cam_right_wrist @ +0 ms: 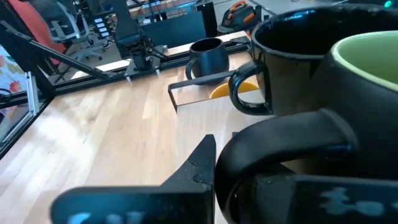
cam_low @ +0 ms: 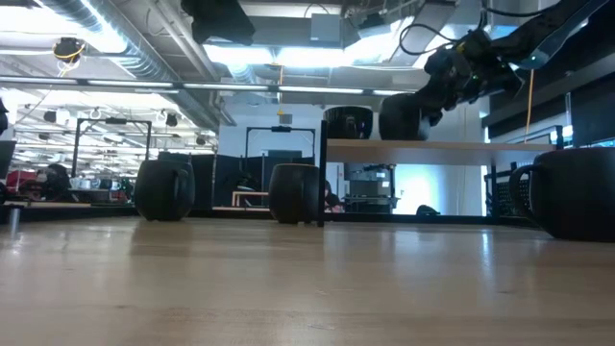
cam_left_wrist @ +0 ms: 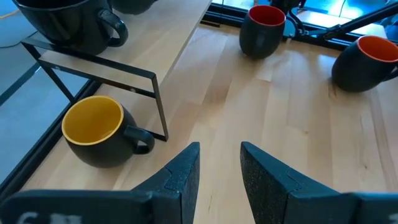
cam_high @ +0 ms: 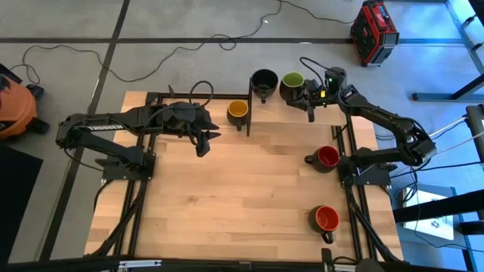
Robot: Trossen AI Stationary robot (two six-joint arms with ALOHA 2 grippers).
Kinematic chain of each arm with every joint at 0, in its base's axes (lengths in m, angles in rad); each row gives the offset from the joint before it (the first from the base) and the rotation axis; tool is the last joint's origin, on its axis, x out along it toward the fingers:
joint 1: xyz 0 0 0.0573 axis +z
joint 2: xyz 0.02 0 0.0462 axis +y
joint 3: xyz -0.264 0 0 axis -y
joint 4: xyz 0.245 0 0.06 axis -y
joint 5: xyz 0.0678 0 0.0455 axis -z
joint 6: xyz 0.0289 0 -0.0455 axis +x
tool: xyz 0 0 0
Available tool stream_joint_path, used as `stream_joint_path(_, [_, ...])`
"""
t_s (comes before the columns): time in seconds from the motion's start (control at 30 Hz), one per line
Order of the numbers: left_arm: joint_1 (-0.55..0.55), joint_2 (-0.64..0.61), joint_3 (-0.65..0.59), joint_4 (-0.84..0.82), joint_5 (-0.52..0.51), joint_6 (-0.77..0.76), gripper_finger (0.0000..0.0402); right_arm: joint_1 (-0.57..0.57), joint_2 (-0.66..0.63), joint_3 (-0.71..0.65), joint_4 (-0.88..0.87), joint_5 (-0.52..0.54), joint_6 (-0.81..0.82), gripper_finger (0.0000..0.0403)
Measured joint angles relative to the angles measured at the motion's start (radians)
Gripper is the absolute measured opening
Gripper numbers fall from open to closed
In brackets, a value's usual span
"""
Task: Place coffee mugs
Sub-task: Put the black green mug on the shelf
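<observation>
The right gripper [cam_high: 311, 104] sits at the upper right of the overhead frame, over the raised shelf [cam_high: 302, 110] at the bench's [cam_high: 227, 196] far edge. Its fingers are closed on the handle of the green-lined mug [cam_high: 292, 85], which stands on that shelf; the right wrist view shows the handle [cam_right_wrist: 280, 155] looped right against the dark fingers [cam_right_wrist: 199, 163]. Just beside it, toward the left of the frame, a black-lined mug [cam_high: 264, 81] also stands on the shelf.

The left gripper [cam_high: 206, 140] hovers over bare wood in the upper middle of the overhead frame, its fingers [cam_left_wrist: 180, 177] parted and holding nothing. Near it, the yellow-lined mug [cam_high: 237, 112] rests on the bench beside the shelf's thin black frame [cam_left_wrist: 102, 65] (handle toward the bench's middle).

2 more mugs stand along the right side of the bench: a red-lined mug [cam_high: 326, 157] at mid-height, and an orange-red-lined mug [cam_high: 326, 219] lower down, well apart from it. The right wrist view shows another dark mug [cam_right_wrist: 207, 57] standing farther off on the bench.
</observation>
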Motion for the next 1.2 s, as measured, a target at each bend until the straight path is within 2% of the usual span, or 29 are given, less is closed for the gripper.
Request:
stream_joint_path(0.27, [0.000, 0.000, 0.000, 0.000, 0.000, -0.002, 0.0110, 0.000, 0.058, 0.001, 0.072, -0.041, -0.004, 0.0015])
stream_joint_path(0.63, [0.000, 0.000, 0.000, 0.000, 0.000, -0.002, 0.0110, -0.020, 0.063, 0.001, 0.082, -0.029, -0.010, 0.0016])
stream_joint_path(0.97, [0.000, 0.000, 0.000, 0.000, 0.000, -0.001, 0.0110, -0.018, 0.063, 0.001, 0.036, -0.012, -0.026, 0.0060])
stream_joint_path(1.2, [0.000, 0.000, 0.000, 0.000, 0.000, -0.001, 0.0110, -0.017, 0.063, 0.001, 0.031, 0.051, -0.022, 0.0082])
